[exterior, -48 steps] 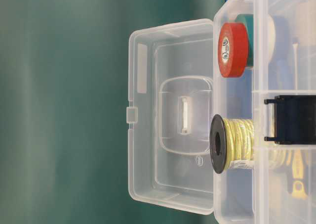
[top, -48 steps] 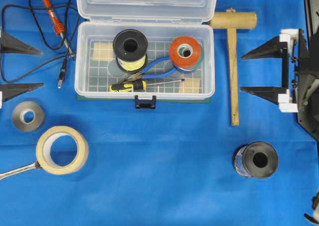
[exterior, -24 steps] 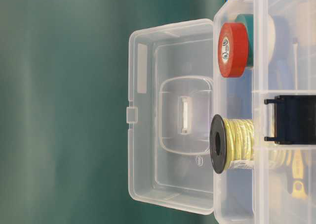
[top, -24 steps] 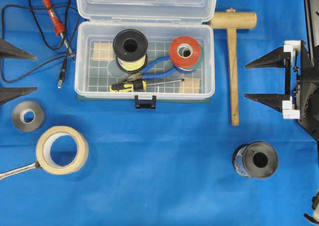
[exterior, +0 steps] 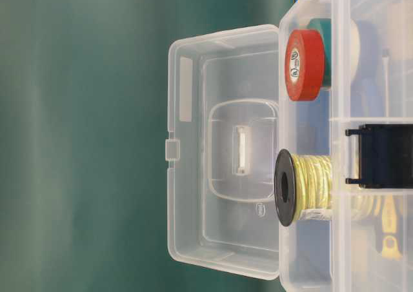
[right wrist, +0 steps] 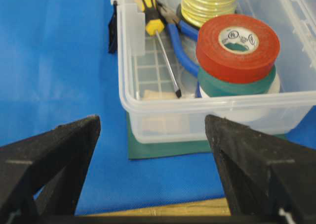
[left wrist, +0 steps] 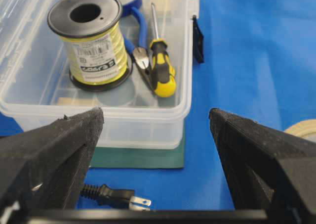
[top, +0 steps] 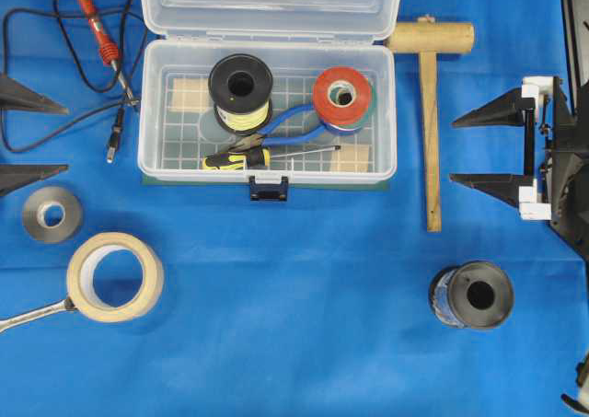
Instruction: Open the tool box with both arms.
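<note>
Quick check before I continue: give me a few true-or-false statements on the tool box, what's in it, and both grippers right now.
1. The tool box has its lid open. True.
2. The left gripper is shut on the screwdriver. False: it is open, clear of the box; the screwdriver lies inside.
3. The red tape roll sits inside the box. True.
4. The wooden mallet is inside the box. False: it lies on the cloth to the box's right.
5. The right gripper is open and empty. True.

Bright, even lighting; sharp overhead view.
Soft short shadows are cast on the table (top: pixel 304 297); the close box wall (exterior: pixel 361 60) is rendered blurred.
</note>
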Available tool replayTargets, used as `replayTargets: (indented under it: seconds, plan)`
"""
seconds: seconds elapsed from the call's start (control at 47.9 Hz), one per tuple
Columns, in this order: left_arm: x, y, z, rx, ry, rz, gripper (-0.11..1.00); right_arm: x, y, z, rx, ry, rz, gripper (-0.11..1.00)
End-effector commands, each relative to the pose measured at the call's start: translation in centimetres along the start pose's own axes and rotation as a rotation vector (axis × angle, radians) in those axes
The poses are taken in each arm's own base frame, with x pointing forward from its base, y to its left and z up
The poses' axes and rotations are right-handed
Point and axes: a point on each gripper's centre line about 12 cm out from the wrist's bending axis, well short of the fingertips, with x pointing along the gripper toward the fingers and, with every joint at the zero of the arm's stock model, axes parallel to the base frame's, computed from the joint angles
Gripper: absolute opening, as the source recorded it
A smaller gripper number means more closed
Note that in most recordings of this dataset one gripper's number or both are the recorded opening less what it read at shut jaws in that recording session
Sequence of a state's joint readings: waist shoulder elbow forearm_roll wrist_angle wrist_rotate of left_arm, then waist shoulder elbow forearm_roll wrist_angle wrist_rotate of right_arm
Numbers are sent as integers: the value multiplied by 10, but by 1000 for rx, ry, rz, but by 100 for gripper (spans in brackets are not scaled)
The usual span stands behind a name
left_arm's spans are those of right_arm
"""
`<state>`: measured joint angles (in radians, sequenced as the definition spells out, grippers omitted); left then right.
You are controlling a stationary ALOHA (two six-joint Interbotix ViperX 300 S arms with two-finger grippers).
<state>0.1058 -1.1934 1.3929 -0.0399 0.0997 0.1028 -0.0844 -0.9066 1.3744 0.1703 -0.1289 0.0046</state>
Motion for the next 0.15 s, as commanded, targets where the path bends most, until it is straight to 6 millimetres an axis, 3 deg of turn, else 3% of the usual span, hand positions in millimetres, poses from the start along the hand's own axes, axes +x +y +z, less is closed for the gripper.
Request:
replayTargets:
  seconds: [0.0,0.125]
  plan:
    - [1,0,4,-3,-3,-1,85,1,1,4,2,-12,3,85]
    - [1,0,3,-1,-2,-1,85,1,1,4,2,-10,4,85]
